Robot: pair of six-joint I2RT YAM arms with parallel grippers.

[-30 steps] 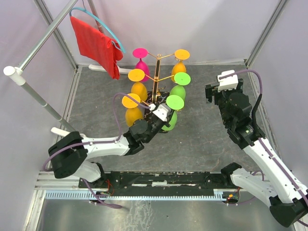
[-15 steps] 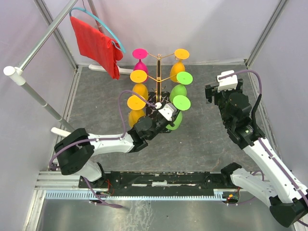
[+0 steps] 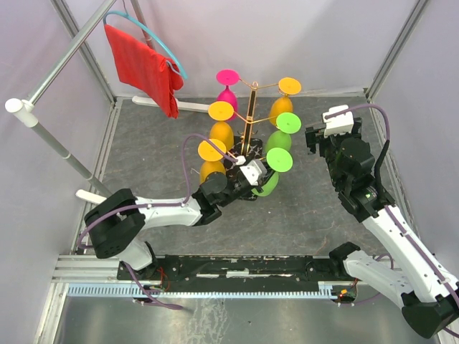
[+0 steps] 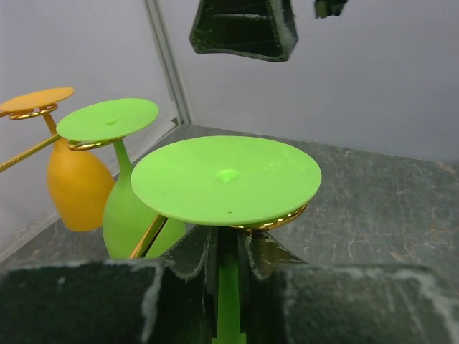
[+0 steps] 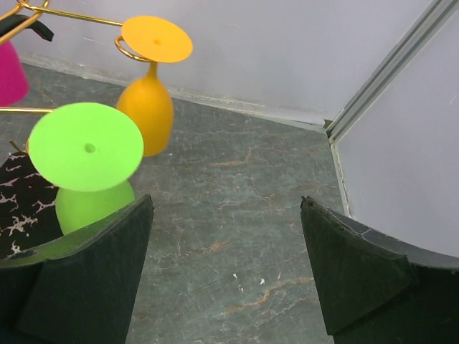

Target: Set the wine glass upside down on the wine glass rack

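Note:
The gold wire wine glass rack stands mid-table on its black marbled base, with several coloured glasses hanging upside down. My left gripper is shut on the stem of the nearest green wine glass. Its round foot rests on a gold scroll arm. A second green glass and an orange glass hang beyond. My right gripper is open and empty to the right of the rack, with bare floor between its fingers.
A red cloth hangs on a blue hanger from the metal rail at the back left. A white bar lies behind the rack. Enclosure walls stand close on all sides, and a corner post is near my right gripper.
The whole rack with its glasses has shifted to the right. My left gripper moved right with it, still shut on the green stem. The right arm has not moved.

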